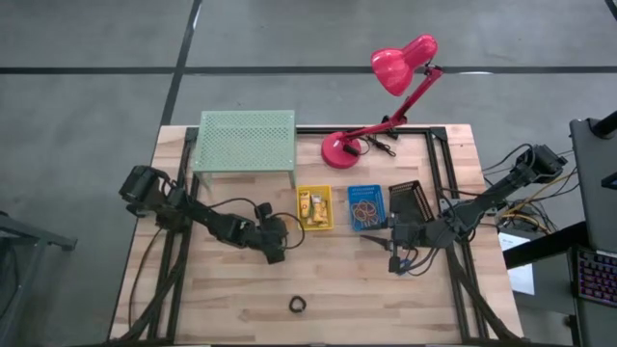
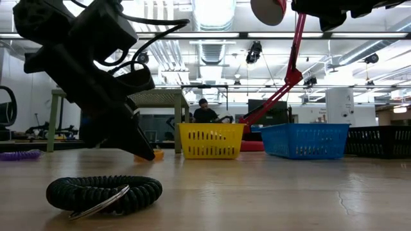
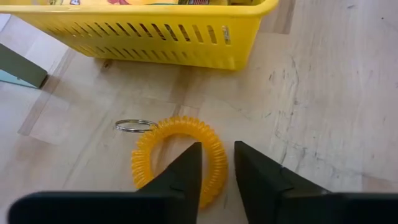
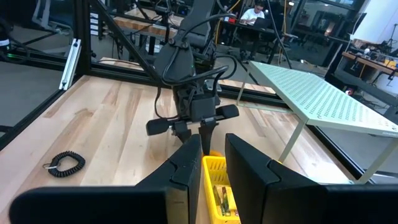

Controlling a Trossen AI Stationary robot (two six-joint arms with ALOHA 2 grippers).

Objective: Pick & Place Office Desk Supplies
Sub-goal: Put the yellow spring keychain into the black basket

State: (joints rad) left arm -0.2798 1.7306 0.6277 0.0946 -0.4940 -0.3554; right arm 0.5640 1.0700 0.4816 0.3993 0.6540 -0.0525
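A yellow spiral coil loop (image 3: 177, 155) with a small metal ring (image 3: 134, 126) lies flat on the wooden table, just left of the yellow basket (image 3: 186, 37). My left gripper (image 3: 217, 171) slants down onto it and is closing on it; the low view shows its tip (image 2: 144, 153) at the table. A black coil loop (image 1: 298, 306) lies alone near the table's front edge. My right gripper (image 1: 395, 258) hovers above the table beside the blue basket (image 1: 366, 207), its fingers (image 4: 186, 168) a little apart with nothing between them. My left gripper has one arc of the yellow coil (image 3: 216, 155), on the side away from the metal ring, between its two fingers. The fingers come slanting down from the table's left and lie across the coil's band. The loop still lies flat on the table.
Yellow, blue and black baskets (image 1: 410, 200) stand in a row mid-table. A pale green mesh shelf (image 1: 246, 140) stands at the far left, a pink-red desk lamp (image 1: 386, 96) behind the baskets. A purple coil (image 2: 19, 154) lies at the table's left. Bare wood stretches along the front.
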